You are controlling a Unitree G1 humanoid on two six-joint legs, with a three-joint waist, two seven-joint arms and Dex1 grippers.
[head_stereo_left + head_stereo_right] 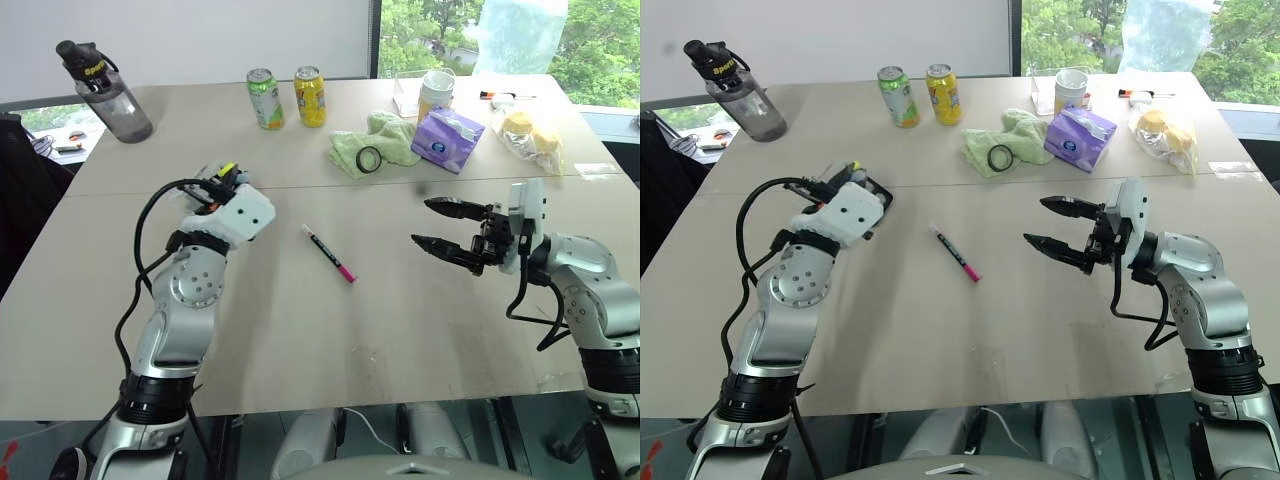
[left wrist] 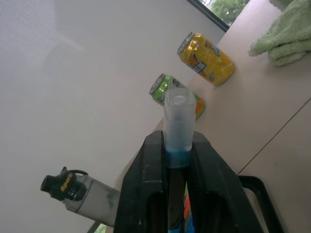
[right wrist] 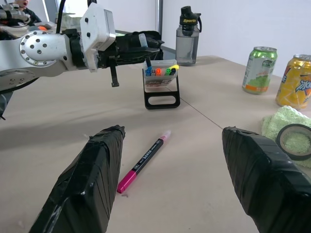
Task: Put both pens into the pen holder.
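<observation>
- Nearest to us is our left gripper (image 3: pixel 141 48), its two black fingers (image 2: pixel 146 194) pressed on either side of a thin black pen with a light blue cap (image 2: pixel 178 131); the pen stands up between them, cap end past the fingertips.
- Just under those fingertips sits the small clear-grey pen holder with a black loop frame (image 3: pixel 160 85), coloured marker caps showing at its top. We judge the blue-ended pen to be at the holder's mouth, perhaps partly in; we cannot tell whether the grip has let go.
- Our right gripper (image 1: pixel 447 240) hovers with its fingers spread wide and nothing between them.
- Lying flat on the beige table (image 1: pixel 400 330), ahead of the right fingertips and between the two grippers, is the second thin black pen with a pink cap (image 1: pixel 328 253), untouched.
- As we read it, the task is about half along: one pen is at the holder, the pink one is not yet picked up.
</observation>
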